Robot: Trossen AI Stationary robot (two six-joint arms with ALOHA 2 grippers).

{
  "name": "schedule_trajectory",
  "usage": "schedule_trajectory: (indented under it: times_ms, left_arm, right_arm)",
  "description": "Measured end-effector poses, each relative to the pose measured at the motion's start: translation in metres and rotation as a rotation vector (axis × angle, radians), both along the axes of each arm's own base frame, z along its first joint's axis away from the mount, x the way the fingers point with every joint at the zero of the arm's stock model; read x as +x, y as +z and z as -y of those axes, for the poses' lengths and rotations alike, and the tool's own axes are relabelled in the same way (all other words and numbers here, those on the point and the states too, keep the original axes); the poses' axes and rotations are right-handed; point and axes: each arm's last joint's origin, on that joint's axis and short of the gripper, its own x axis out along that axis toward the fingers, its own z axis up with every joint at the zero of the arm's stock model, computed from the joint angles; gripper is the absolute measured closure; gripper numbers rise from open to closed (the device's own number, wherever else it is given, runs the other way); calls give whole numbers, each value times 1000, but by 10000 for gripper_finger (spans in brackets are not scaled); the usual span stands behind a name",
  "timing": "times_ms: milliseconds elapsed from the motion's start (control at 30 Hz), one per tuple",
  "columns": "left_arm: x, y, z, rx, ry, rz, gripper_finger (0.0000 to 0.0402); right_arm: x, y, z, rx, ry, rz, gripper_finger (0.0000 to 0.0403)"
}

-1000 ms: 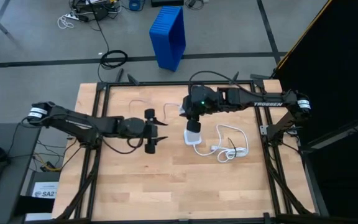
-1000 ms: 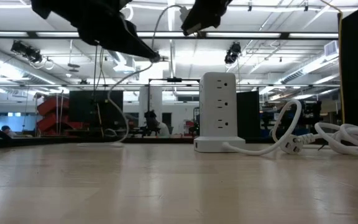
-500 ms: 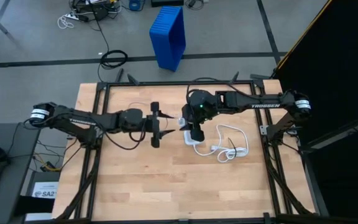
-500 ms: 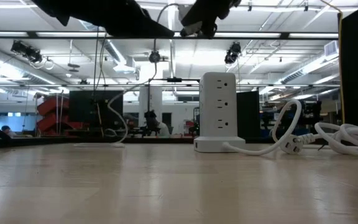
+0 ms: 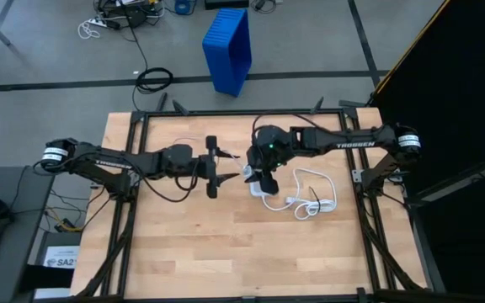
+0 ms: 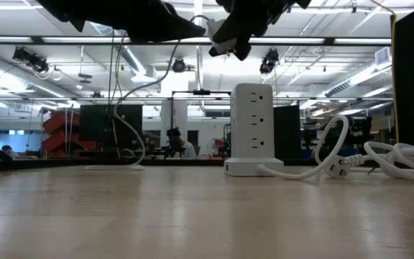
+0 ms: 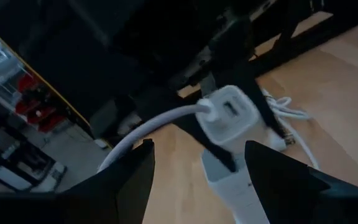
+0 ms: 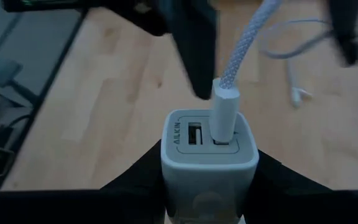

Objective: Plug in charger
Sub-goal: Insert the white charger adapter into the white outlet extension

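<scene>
**Trainee:** At that moment, what did your right gripper (image 8: 207, 186) hold?

**Operator:** It pinched the charger (image 8: 209, 158) from both sides, the fingers pressed on its pale grey body. In the high view the right gripper (image 5: 262, 174) hung over the middle of the table (image 5: 183, 244), the charger in the air just above the white power strip tower (image 6: 254, 129) and not touching it.

**Trainee:** And the left one?

**Operator:** My left gripper (image 5: 213, 168) waited just beside it, with the fingers spread and nothing between them. In the left wrist view the charger (image 7: 229, 118) sat straight ahead of those open fingers.

**Trainee:** How did you judge the step should be done well?

**Operator:** I judged I had to turn the prong side toward one outlet of the tower, line it up squarely, and then push slowly. The tower is tall and narrow, so I thought it could tip or slide; the free left gripper could steady it. I could not see the prongs in any view, so I would have gone slowly.

**Trainee:** How did the charger look?

**Operator:** A small rounded block, grey-white, with two ports on one face. A white braided cable (image 8: 244, 46) was plugged in one port and led away.
</scene>
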Motion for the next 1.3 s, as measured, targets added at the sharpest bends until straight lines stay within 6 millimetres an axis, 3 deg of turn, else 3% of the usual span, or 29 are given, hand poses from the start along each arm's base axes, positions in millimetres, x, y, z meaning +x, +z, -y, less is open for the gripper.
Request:
schedule_trajectory:
  times_ms: [267, 600, 800, 967, 1300]
  left_arm:
    - [0, 4, 0, -5, -2, 39, 192]
    - [0, 5, 1, -110, -41, 59, 316]
    - [0, 3, 0, -123, -42, 47, 373]
    - [0, -1, 0, -145, -39, 10, 388]
    - [-2, -4, -1, -164, -1, -42, 400]
  right_arm:
    - [0, -1, 2, -53, -72, -8, 289]
    - [2, 0, 2, -122, -119, 12, 289]
    - [17, -11, -6, -159, -95, 46, 289]
    - [26, -22, -13, -215, -103, 41, 289]
    - [32, -21, -14, -232, -136, 105, 289]
